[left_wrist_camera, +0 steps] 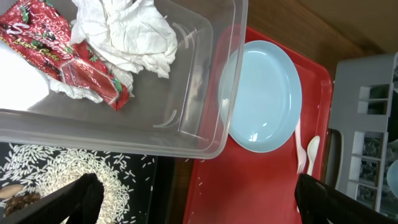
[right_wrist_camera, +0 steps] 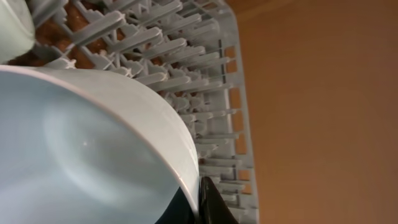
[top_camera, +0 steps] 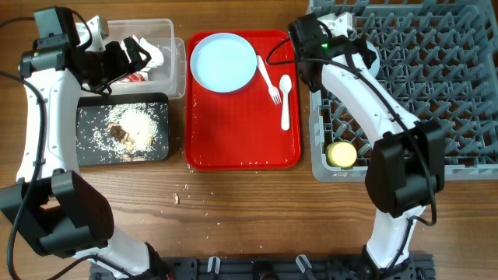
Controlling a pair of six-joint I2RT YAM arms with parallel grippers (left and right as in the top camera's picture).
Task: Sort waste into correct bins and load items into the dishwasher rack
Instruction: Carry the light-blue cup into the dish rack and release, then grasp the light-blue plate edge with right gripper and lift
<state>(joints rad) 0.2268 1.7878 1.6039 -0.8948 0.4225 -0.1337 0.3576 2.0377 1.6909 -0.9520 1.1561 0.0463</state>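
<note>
The right gripper (right_wrist_camera: 191,209) is clamped on the rim of the bowl (right_wrist_camera: 93,155), which is held tilted above the rack (right_wrist_camera: 211,124), presumably so its pegs can take it. The left gripper (left_wrist_camera: 199,196) is spread empty, and the tub (left_wrist_camera: 208,74) lies just ahead of it.

On the worktop (top_camera: 233,202), a red tray (top_camera: 241,132) carries a pale blue plate (top_camera: 223,62), a white fork (top_camera: 268,78) and a spoon (top_camera: 285,97). The left end effector (top_camera: 134,54) hovers over the clear tub (top_camera: 167,39), which holds a napkin (top_camera: 152,48). Rice (top_camera: 136,124) lies on the black tray (top_camera: 89,152). A yellow cup (top_camera: 341,154) sits in the grey rack (top_camera: 451,93), where the right end effector (top_camera: 354,45) meets a pale bowl (top_camera: 372,54).
</note>
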